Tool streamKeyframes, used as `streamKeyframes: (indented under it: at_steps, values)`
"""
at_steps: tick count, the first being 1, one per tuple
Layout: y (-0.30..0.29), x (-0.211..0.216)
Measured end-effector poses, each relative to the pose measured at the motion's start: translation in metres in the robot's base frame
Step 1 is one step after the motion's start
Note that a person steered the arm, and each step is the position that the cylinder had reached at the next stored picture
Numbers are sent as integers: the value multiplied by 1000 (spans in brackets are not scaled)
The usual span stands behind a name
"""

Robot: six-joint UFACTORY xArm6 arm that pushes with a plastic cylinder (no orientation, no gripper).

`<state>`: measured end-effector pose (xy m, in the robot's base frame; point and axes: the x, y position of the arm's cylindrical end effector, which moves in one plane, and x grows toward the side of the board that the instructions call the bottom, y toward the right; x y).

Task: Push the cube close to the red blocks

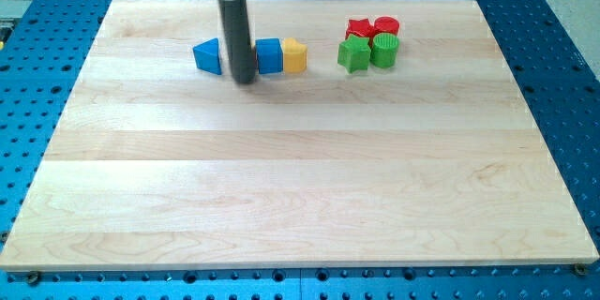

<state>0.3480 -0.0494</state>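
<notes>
A blue cube (pixel 269 56) sits near the view's top, touching a yellow block (pixel 294 56) on its right. My tip (pixel 244 81) stands just left of the blue cube, between it and a blue triangular block (pixel 207 56). The rod partly hides the cube's left edge. A red star-shaped block (pixel 359 28) and a red cylinder (pixel 386 27) lie further right, at the view's top right.
A green star-shaped block (pixel 353 54) and a green cylinder (pixel 385 50) sit directly below the red blocks, touching them. The wooden board (pixel 300 187) lies on a blue perforated table (pixel 28 75).
</notes>
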Motion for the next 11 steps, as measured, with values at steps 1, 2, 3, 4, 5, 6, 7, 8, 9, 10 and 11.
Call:
streamKeyframes:
  at_steps: [1, 2, 3, 4, 5, 6, 7, 8, 9, 10, 11]
  values:
    - [8, 2]
    - [37, 8]
    - [53, -28]
    - [-3, -26]
    - [7, -52]
    - [35, -71]
    - [40, -91]
    - [30, -122]
    - [51, -114]
    - [78, -96]
    - [90, -103]
